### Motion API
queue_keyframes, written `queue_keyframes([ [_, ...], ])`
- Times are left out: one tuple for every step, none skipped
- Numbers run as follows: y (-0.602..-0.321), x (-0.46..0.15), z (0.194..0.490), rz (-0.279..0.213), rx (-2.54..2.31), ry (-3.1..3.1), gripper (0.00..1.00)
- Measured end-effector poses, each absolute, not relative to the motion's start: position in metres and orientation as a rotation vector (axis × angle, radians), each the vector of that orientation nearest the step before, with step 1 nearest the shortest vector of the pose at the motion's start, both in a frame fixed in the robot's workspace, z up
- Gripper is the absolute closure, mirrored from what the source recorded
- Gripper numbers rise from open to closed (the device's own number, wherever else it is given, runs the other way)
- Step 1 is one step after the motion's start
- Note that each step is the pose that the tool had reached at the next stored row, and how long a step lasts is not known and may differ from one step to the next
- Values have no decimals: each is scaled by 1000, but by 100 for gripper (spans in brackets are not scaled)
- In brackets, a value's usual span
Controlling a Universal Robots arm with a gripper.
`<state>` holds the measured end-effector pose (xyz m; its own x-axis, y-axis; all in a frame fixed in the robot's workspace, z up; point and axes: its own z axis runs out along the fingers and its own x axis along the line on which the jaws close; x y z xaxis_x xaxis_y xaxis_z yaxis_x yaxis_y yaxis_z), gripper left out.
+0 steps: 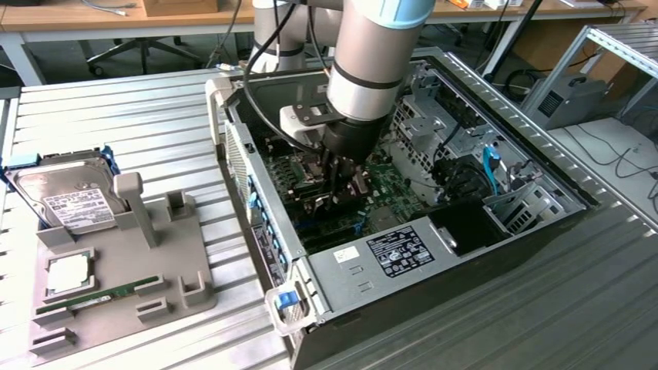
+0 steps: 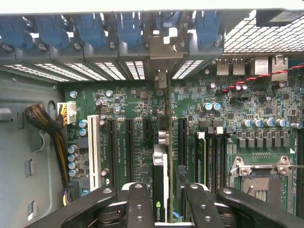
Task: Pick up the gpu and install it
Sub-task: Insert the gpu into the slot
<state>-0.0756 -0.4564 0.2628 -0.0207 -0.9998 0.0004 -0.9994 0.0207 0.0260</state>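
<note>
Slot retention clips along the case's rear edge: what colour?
Blue plastic slot clips, clearest in the wrist view.

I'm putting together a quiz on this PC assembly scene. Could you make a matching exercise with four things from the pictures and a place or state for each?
Things:
1. gpu
2. hard drive
3. memory stick
4. gripper

Places or states:
A. lying flat in a groove of the grey holder tray, near its front edge
B. standing on edge over the motherboard slots, inside the open computer case
C. propped up at the back of the grey holder tray, label showing
D. reaching down into the case, fingers closed on the card

Pairs: 1-B, 2-C, 3-A, 4-D
</note>
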Motion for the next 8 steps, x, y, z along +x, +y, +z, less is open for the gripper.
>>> queue_keyframes([
  [-456, -75, 263, -29, 2185, -2231, 66],
  [-456, -74, 263, -29, 2185, -2231, 66],
  [-456, -74, 263, -29, 2185, -2231, 66],
  [-456, -73, 263, -29, 2185, -2231, 66],
  [-456, -73, 263, -29, 2185, -2231, 66],
  [-456, -73, 263, -29, 2185, -2231, 66],
  [-456, -73, 263, -29, 2185, -2231, 66],
  [-456, -73, 263, -29, 2185, -2231, 66],
])
